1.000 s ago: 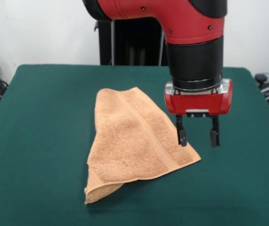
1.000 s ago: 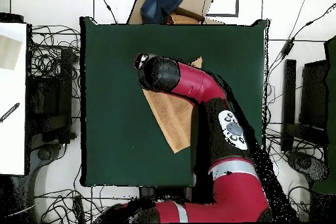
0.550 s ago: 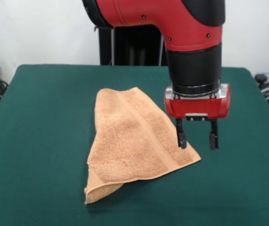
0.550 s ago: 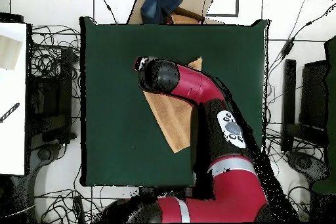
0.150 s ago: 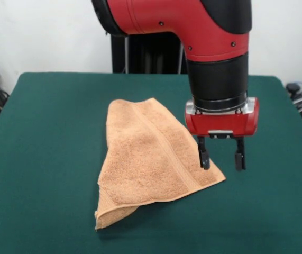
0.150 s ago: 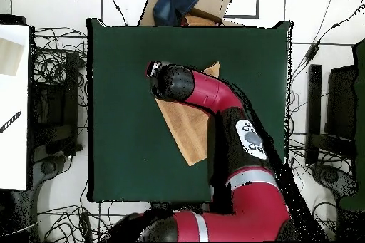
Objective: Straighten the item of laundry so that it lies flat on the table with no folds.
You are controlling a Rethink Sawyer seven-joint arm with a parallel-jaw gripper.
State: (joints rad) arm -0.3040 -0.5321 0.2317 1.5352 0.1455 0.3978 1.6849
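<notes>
The towel [image 5: 151, 161] sits a little past the middle of the green table [image 5: 45, 159], and it's nowhere near flat: it lies folded over itself into a rough triangle, narrow at the far end, wide at the near end. A woven band runs down its upper layer from the far edge toward the near right corner. At the near left corner a lower layer pokes out from under the top one, its hem curling up off the felt. The shape and position match what we saw a second ago; the cloth hasn't shifted at all.

Out at the right-hand near corner of the towel, there's the gripper [image 5: 220, 156], fingers pointing straight down and spread apart, holding nothing. One black finger [image 5: 204, 156] hangs over the towel's right edge, the other over bare felt just beside the corner. Whether the tips touch the cloth or the table, I can't tell from here.

Now the change: over the last second the gripper has come down a touch, the red wrist block sitting slightly lower in the front view, with the finger spread unchanged.

From overhead, the red and black arm [image 6: 214, 97] reaches across the table [image 6: 128, 112] and covers much of the towel [image 6: 189, 130], and the gripper itself is hidden beneath the arm's dark end.
</notes>
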